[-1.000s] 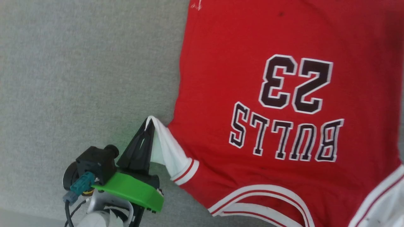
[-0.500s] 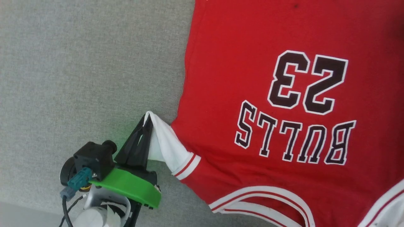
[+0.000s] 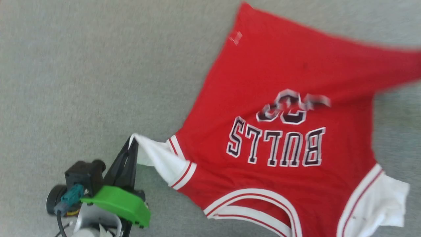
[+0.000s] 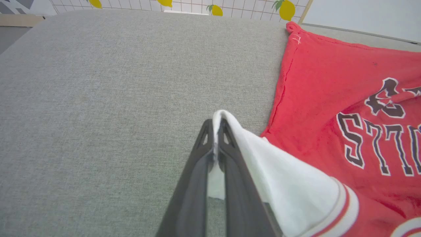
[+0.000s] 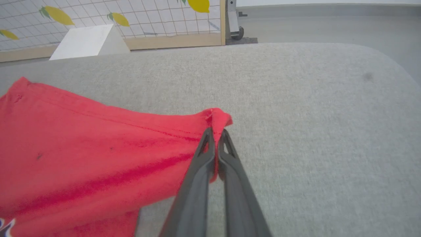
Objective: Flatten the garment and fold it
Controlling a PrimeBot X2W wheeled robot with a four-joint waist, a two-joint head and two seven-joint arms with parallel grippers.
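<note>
The garment (image 3: 279,79), a red jersey with white sleeves and black-and-white print, lies face up on the grey surface, collar toward me. My left gripper (image 3: 133,139) at the lower left is shut on the tip of the white sleeve (image 3: 158,158), lifting it slightly. In the left wrist view the gripper (image 4: 217,122) pinches that sleeve (image 4: 289,184), with the red body (image 4: 329,92) to its right. In the right wrist view my right gripper (image 5: 215,131) is shut on a corner of the red hem (image 5: 217,118). The garment (image 5: 82,148) stretches left from there, and the number print (image 3: 292,107) is creased.
The grey padded surface (image 3: 82,82) extends wide to the left of the garment. Its rounded far edge (image 5: 388,62) shows in the right wrist view. Beyond it are a lemon-patterned tiled wall (image 5: 131,16), a white block (image 5: 85,41) and a wheeled stand base (image 5: 235,33).
The head camera has shifted, showing more of the garment. The right gripper has shut on the hem corner; the hem is drawn out to the right and the number print has creased. The left gripper still holds the sleeve.
</note>
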